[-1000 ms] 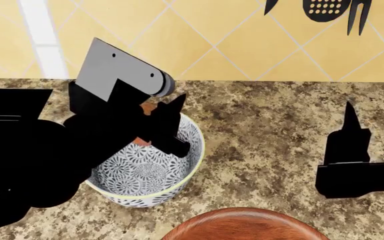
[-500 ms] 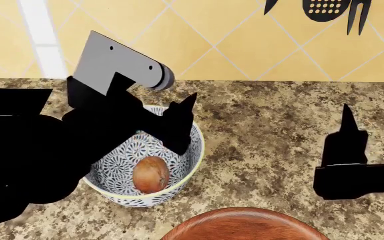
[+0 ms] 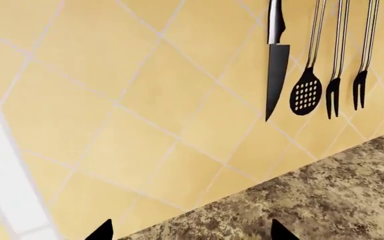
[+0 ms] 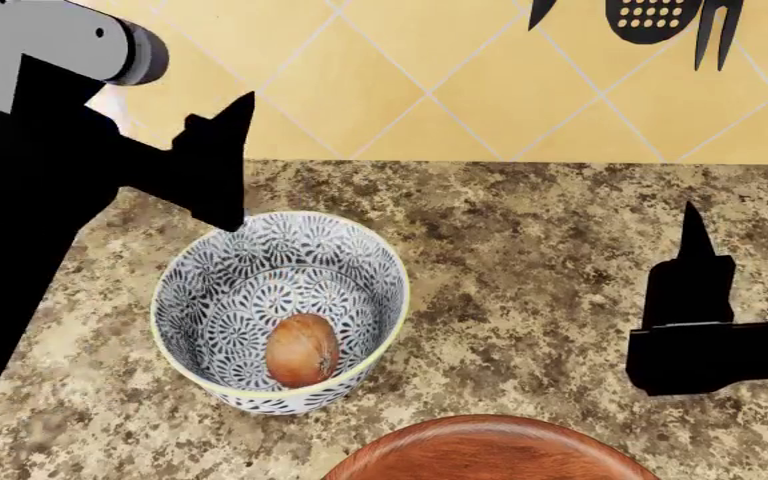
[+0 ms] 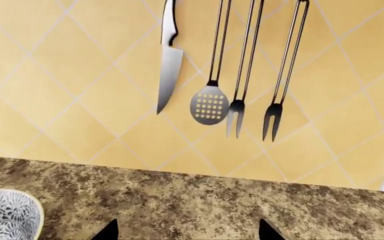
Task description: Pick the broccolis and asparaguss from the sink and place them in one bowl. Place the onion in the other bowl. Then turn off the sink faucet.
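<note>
Left gripper [image 4: 217, 165]: jaws apart, empty, raised above the bowl's back rim.
Patterned blue-and-white ceramic bowl [image 4: 373, 255]: holds the brown onion [image 4: 301, 349], resting inside.
Right gripper [image 4: 695, 262]: idle over granite counter [image 4: 544, 250]; its jaws are apart.

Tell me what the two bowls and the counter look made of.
Patterned bowl: likely glazed ceramic, printed floral pattern, pale smooth rim. Brown bowl: probably wood, reddish with faint grain lines. Counter: looks like polished granite, speckled brown and tan.
</note>
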Motion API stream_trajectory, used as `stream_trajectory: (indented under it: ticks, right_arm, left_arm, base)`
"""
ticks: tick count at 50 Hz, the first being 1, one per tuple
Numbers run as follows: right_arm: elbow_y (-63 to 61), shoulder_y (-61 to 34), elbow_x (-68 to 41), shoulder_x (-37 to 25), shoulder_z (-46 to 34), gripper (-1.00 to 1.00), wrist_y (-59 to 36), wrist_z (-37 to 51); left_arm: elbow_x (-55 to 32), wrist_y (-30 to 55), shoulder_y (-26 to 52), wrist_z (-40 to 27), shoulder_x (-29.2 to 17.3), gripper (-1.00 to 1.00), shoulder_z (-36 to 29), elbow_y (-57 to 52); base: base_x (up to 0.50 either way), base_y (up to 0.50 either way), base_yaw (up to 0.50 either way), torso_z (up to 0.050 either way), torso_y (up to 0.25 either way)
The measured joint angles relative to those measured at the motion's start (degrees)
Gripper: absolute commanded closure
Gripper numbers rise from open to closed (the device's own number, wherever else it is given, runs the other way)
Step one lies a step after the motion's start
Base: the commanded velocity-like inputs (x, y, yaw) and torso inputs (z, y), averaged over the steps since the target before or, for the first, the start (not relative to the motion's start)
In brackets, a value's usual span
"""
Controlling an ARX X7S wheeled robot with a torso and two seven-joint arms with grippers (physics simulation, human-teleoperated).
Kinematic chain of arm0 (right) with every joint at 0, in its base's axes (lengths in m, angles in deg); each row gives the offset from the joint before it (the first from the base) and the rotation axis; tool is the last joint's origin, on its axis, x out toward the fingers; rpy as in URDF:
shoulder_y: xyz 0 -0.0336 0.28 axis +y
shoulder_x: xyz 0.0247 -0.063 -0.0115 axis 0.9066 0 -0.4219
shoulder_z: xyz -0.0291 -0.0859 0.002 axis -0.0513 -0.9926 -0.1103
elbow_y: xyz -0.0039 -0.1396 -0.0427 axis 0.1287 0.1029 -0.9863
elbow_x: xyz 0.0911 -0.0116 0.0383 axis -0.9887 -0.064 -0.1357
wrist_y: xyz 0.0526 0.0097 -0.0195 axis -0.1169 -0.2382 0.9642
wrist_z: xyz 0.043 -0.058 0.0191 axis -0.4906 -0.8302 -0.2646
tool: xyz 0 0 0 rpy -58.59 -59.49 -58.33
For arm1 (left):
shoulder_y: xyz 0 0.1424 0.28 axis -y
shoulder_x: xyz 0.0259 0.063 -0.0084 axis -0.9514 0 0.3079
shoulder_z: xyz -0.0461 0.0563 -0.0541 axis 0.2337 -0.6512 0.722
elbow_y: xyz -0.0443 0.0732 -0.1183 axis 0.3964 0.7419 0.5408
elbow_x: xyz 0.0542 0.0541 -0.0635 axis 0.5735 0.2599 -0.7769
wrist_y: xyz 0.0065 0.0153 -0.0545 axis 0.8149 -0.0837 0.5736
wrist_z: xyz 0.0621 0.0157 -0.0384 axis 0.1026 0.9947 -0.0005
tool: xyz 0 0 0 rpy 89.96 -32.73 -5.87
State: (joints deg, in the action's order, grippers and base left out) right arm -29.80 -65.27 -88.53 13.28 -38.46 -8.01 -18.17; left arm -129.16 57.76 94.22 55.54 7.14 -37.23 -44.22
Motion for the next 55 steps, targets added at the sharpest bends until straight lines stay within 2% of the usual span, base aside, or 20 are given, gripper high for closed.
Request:
stream_trajectory:
  ticks: [8, 14, 19, 45, 55]
  right_arm:
    - [-0.7, 1.7, -0.4, -0.8, 1.3, -1.00, 0.7, 0.1]
    - [-1.0, 2.0, -0.6, -1.0, 1.7, -1.00, 0.9, 0.3]
    - [-1.2, 2.3, -0.7, -0.9, 1.9, -1.00, 1.0, 0.6]
    - [-2.2, 0.5, -1.0, 0.9, 0.5, -1.00, 0.4, 2.8]
    - [-2.3, 1.9, 0.4, 1.2, 1.2, -1.00, 1.1, 2.4]
  left_arm:
    - [-4.2, 1.4, -0.3, -3.8, -6.1, -1.00, 2.8, -5.2]
    - [-6.2, 1.6, -0.9, -5.7, -9.0, -1.00, 4.3, -7.8]
    - [-7.5, 1.6, -1.5, -6.8, -10.9, -1.00, 5.2, -9.5]
    - [-11.7, 0.3, -4.1, -8.5, -16.3, -1.00, 8.2, -13.6]
    - [-12.1, 0.1, -4.1, -8.8, -16.7, -1.00, 8.5, -13.5]
  base:
    - [0.00, 0.00, 0.00, 0.000, 0.000]
    - [-0.01, 0.00, 0.00, 0.000, 0.000]
    - [-0.43, 0.00, 0.00, 0.000, 0.000]
    - [-0.50, 0.00, 0.00, 0.000, 0.000]
    - [-0.27, 0.33, 0.00, 0.000, 0.000]
